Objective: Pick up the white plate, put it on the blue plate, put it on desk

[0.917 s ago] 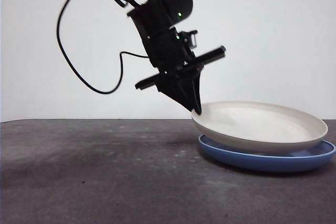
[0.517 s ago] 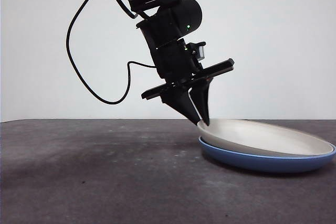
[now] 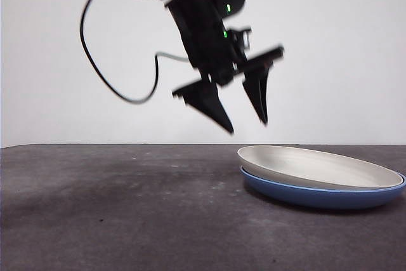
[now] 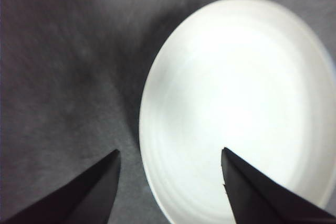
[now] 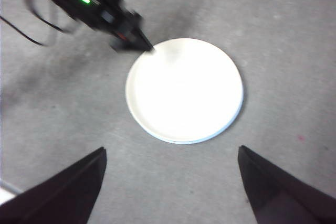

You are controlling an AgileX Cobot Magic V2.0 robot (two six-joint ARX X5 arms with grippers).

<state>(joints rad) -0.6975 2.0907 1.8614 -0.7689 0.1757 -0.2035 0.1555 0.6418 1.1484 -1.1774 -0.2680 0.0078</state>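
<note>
The white plate [image 3: 317,166] lies nested in the blue plate [image 3: 323,193] on the desk [image 3: 127,207] at the right. My left gripper [image 3: 247,125] hangs open and empty above the white plate's near-left rim, clear of it. In the left wrist view the white plate [image 4: 236,108] fills the space beyond the gripper [image 4: 170,153], one jaw over the plate and one over the desk. In the right wrist view the white plate [image 5: 185,88] lies far off, with a thin blue edge [image 5: 231,124] showing. My right gripper [image 5: 170,153] is open and empty, high above.
The left arm's black body and cable [image 3: 95,68] hang over the middle of the desk. A white wall stands behind. The desk's mottled top [image 5: 273,35] surrounds the stacked plates.
The left gripper let go of the white plate's rim, opened its jaws and rose. The white plate dropped and settled at a slight tilt in the blue plate.
</note>
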